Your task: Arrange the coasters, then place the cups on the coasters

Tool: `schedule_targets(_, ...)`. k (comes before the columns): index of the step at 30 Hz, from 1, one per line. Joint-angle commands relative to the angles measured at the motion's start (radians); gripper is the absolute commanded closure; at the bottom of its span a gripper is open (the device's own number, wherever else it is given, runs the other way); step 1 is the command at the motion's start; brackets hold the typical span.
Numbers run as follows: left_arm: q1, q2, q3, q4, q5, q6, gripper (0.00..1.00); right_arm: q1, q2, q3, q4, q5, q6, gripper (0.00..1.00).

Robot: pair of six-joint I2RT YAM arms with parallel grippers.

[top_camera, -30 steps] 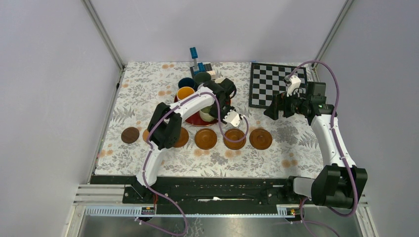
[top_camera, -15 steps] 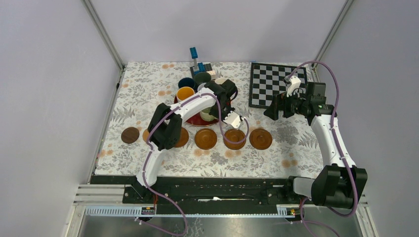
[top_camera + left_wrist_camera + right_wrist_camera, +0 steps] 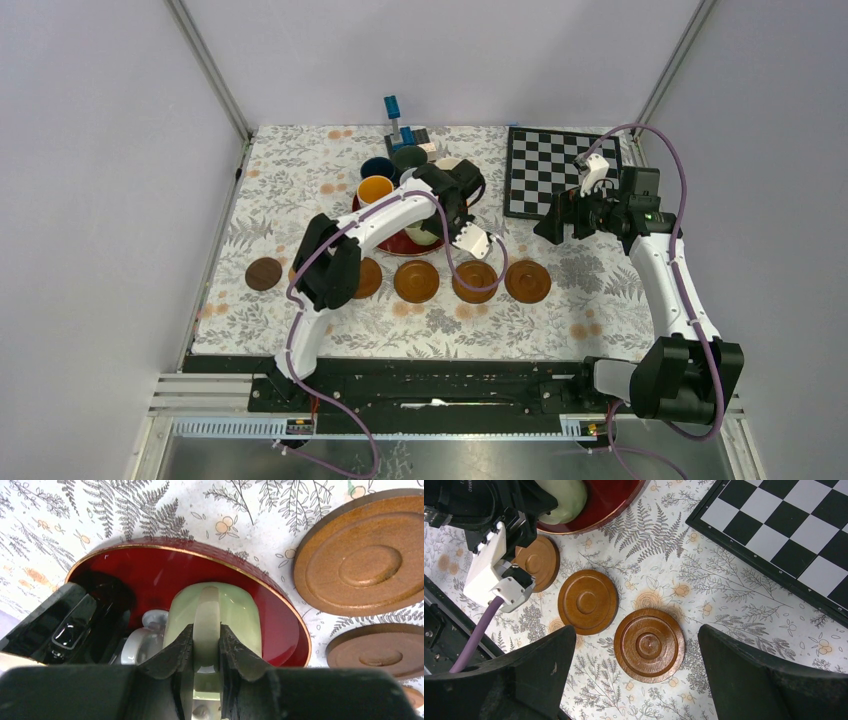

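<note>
Top external view: high behind the arm bases (image 3: 275,385), facing down over the whole floral-patterned table (image 3: 290,180). Both wrist views look down close, sharing the round red tray (image 3: 150,575) and round brown wooden coasters (image 3: 649,645).

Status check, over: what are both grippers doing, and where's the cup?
Left gripper shut on pale green cup handle, cup in red tray. Right gripper open, empty, above bare coasters. Black cup close beside.

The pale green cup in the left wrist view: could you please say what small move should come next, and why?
Probably lift the pale green cup straight up off the red tray: the left end effector is shut on its handle, and bare coasters lie nearby.
</note>
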State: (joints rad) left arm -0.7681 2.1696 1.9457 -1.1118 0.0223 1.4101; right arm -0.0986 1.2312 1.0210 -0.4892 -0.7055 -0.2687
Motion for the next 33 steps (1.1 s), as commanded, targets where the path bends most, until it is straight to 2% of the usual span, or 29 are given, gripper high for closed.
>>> schedule_targets(1,-0.001,-0.084,0.057,-0.034,-0.119,-0.031,1.0,-0.003,-0.027,-0.004,0.003,-0.039,-0.014,0.0)
schedule_targets(10,0.001,-0.095,0.071,-0.021,-0.086,-0.071,1.0,-0.003,-0.03,-0.007,0.0,-0.043,-0.018,0.0)
schedule_targets(20,-0.008,-0.082,0.165,-0.177,-0.184,-0.146,1.0,-0.003,-0.035,-0.007,0.004,-0.042,-0.017,0.0)
schedule_targets(28,-0.013,-0.158,0.063,-0.267,-0.19,-0.241,1.0,-0.003,-0.036,-0.007,0.001,-0.052,-0.018,0.0)
schedule_targets(33,-0.002,-0.209,0.002,-0.326,-0.214,-0.364,1.0,-0.003,-0.041,-0.008,-0.001,-0.059,-0.018,0.0)
